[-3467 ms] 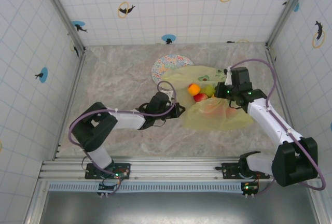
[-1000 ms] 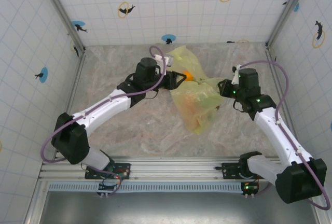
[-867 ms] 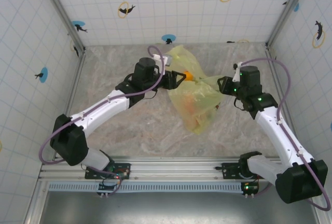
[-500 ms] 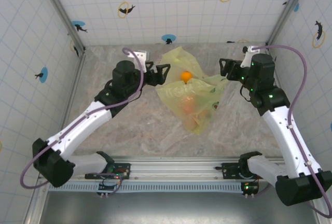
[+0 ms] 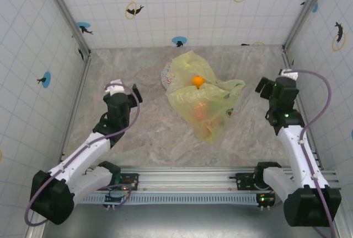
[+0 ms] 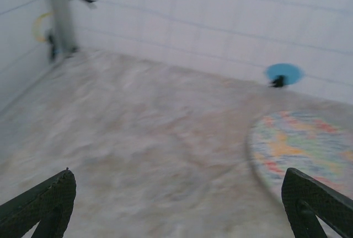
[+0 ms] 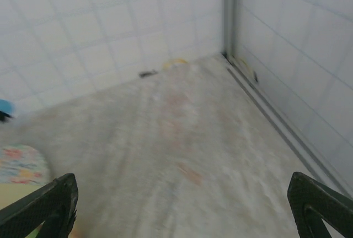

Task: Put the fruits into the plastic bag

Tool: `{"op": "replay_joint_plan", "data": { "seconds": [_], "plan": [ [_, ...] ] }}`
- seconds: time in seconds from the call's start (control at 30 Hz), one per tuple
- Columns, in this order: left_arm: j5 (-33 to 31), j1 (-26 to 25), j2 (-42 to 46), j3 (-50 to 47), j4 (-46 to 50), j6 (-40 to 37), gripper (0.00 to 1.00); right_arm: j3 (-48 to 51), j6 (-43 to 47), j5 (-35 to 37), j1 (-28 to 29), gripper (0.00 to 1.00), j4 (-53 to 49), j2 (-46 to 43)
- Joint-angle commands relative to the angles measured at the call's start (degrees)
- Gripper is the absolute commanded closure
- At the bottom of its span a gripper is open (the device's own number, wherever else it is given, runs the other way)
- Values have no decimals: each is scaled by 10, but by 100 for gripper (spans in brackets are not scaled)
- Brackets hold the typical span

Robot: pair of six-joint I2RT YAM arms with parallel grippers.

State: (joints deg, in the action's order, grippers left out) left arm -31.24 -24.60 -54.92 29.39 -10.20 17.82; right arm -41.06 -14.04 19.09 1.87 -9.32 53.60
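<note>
Fruits (image 5: 203,114) are lying bunched inside the plastic bag (image 5: 212,97) at mid-table, both arms hanging clear of it. Left gripper (image 5: 122,88) is standing with jaws spread wide, holding nothing; right gripper (image 5: 274,81) is doing likewise. The bag is lying between them, the right gripper being the nearer, and its long axis is running from the back wall toward the arms' bases. One orange fruit (image 5: 197,80) is showing bright at the bag's far end, just beside the plate (image 5: 167,76). From where I'm standing, the bagging is looking finished.
</note>
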Motion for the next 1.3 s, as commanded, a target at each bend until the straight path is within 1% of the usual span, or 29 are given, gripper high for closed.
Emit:
{"op": "replay_joint_plan", "data": {
  "seconds": [0.0, 0.07, 0.1, 0.2, 0.3, 0.37, 0.47, 0.5, 0.53, 0.57, 0.7, 0.73, 0.8, 0.87, 0.93, 0.97, 1.0, 1.03, 1.07, 1.17, 1.2, 1.23, 1.27],
  "plan": [
    [-115, 39, 1, -58, -67, -1, 3, 74, -16, 42, -3, 0, 90, -4],
    [-125, 49, -6, -107, -121, -18, 2, 122, -27, 52, -2, 0, 124, 3],
    [-131, 52, -12, -134, -161, -43, 2, 150, -32, 60, 0, 0, 152, 9],
    [-135, 67, -34, -208, -261, -72, 2, 220, -32, 100, 17, 0, 223, 32],
    [-101, 99, -75, -248, -314, -78, 2, 274, -8, 136, 46, 0, 295, 58],
    [-79, 114, -107, -262, -342, -86, 2, 299, 6, 144, 59, 0, 340, 78],
    [-58, 126, -157, -285, -405, -104, 2, 334, 19, 129, 63, 0, 408, 113],
    [-48, 130, -176, -294, -445, -111, 2, 343, 22, 122, 64, 0, 430, 124],
    [-49, 131, -184, -290, -445, -115, 2, 351, 28, 114, 64, 0, 451, 132],
    [-29, 136, -188, -285, -441, -118, 2, 363, 37, 103, 64, 0, 479, 142],
    [19, 153, -213, -308, -558, -133, 2, 405, 65, 60, 63, 0, 601, 180],
    [29, 155, -219, -306, -563, -142, 2, 409, 68, 57, 62, 0, 618, 190],
    [41, 156, -230, -302, -574, -159, 2, 397, 72, 55, 62, 0, 606, 198],
    [52, 161, -238, -305, -594, -170, 2, 407, 85, 47, 61, 0, 646, 204],
    [71, 170, -269, -328, -671, -175, 2, 415, 94, 35, 55, 0, 687, 212],
    [80, 177, -297, -339, -731, -176, 2, 415, 94, 25, 49, 0, 698, 218],
    [91, 182, -303, -338, -742, -171, 2, 415, 94, 17, 44, 0, 709, 225],
    [102, 188, -289, -330, -693, -164, 2, 414, 94, 8, 39, 0, 720, 230],
    [126, 197, -279, -323, -661, -159, 2, 419, 93, -2, 33, 0, 744, 239],
    [189, 224, -325, -328, -716, -151, 2, 438, 76, -28, 15, 0, 834, 297],
    [196, 225, -338, -324, -738, -154, 2, 444, 75, -29, 14, 0, 868, 325],
    [202, 230, -322, -315, -685, -147, 2, 449, 81, -26, 15, 0, 913, 347],
    [205, 234, -315, -303, -642, -143, 2, 446, 86, -27, 18, 0, 905, 349]
  ]
}}
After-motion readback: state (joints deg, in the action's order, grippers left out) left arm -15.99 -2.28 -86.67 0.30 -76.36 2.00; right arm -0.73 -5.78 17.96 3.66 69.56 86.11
